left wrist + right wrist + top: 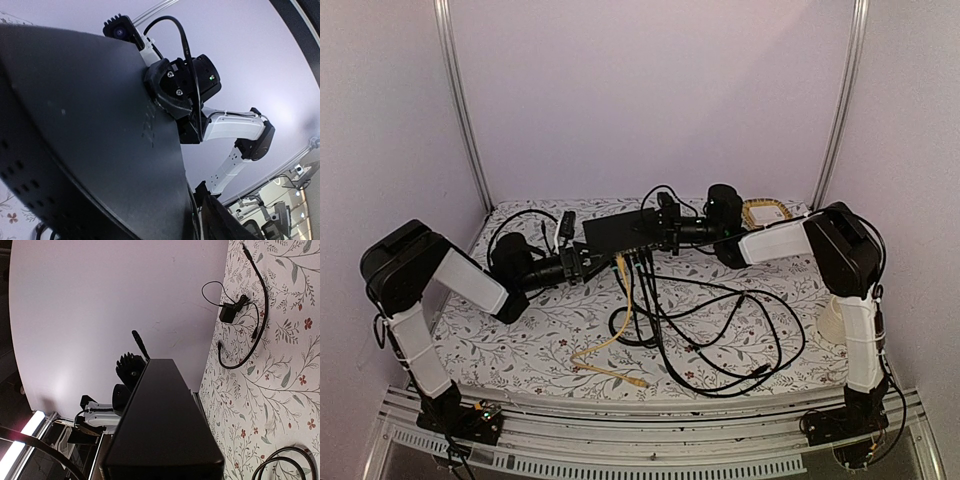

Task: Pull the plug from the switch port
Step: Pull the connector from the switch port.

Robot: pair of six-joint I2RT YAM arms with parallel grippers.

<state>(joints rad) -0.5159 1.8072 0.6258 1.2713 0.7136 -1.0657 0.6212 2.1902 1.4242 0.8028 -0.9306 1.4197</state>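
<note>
The switch [623, 232], a flat black box, is held up above the back middle of the flowered cloth. My right gripper [667, 233] is shut on its right end, and the box's dark top [165, 430] fills the lower middle of the right wrist view and hides the fingers. A yellow cable's plug [619, 261] and several black cables [643, 260] sit in ports on the near edge. My left gripper [583, 264] is at the switch's left near corner. The box [90, 140] fills about the left half of the left wrist view, with one dark finger [222, 220] beside it; the jaw gap is hidden.
Black cables loop over the cloth [720, 330], and the yellow cable's loose end [637, 381] lies near the front edge. A small black adapter [229, 314] with its lead lies at the back left. A tan round object [767, 212] sits back right, a white one [832, 320] by the right arm.
</note>
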